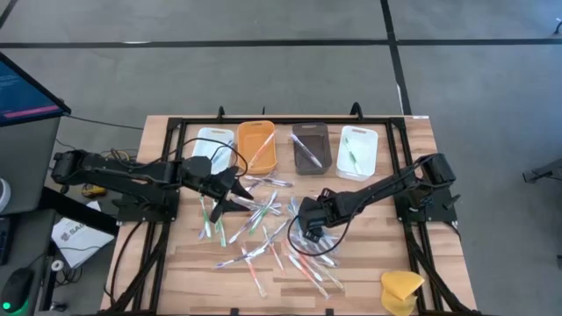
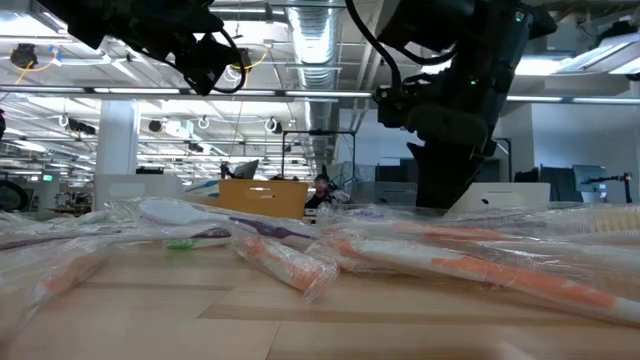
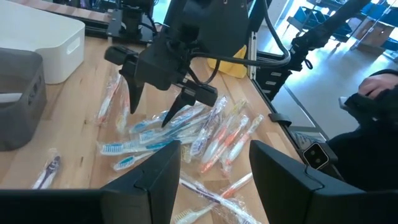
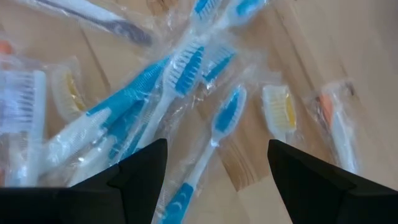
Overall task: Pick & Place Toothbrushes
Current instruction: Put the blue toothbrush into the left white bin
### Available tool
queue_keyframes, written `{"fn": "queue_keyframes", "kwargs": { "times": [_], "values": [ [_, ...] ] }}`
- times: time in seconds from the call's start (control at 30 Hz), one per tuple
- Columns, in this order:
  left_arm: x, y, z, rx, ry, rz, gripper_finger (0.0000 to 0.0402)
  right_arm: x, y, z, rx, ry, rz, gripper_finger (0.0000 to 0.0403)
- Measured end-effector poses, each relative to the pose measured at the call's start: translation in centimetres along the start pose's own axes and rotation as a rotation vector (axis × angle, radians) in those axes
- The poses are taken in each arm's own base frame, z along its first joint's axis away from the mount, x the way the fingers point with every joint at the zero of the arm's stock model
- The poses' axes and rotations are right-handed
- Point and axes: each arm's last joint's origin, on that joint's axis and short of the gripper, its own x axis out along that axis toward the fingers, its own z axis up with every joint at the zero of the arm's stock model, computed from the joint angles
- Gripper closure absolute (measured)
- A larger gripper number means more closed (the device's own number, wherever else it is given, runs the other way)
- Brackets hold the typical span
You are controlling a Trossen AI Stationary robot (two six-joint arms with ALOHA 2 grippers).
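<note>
Many wrapped toothbrushes (image 1: pixel 263 224) with blue, orange, green and clear handles lie scattered flat on the wooden table (image 1: pixel 176 263). My right gripper (image 1: pixel 309 230) points steeply down over the right part of the pile. Its open fingers (image 4: pixel 140 171) stand on either side of wrapped blue toothbrushes (image 4: pixel 227 115) just above them, with nothing held. The left wrist view shows it (image 3: pixel 149 118) low over the same blue toothbrushes (image 3: pixel 140 146). My left gripper (image 1: pixel 235 191) hovers above the pile's left part, open and empty (image 3: pixel 214 168).
Four small trays stand in a row at the far edge: white (image 1: pixel 213 145), orange (image 1: pixel 256 146), brown (image 1: pixel 309 147) and white (image 1: pixel 357 151). A yellow sponge-like lump (image 1: pixel 401 290) lies at the near right corner. A dark frame (image 1: pixel 167 132) borders the table.
</note>
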Motion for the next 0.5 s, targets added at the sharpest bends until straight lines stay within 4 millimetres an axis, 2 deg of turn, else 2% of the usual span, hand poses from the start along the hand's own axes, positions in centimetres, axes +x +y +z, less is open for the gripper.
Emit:
{"fn": "queue_keyframes", "kwargs": {
  "times": [0.23,0.5],
  "values": [
    [0.0,0.0,0.0,0.0,0.0,0.0,0.0216,0.9,-0.8,-1.1,0.037,0.035,-0.031,0.0129],
    [0.0,0.0,0.0,0.001,0.0,0.0,0.0216,1.4,-1.0,-1.2,0.054,0.019,-0.02,0.013]
  ]
}}
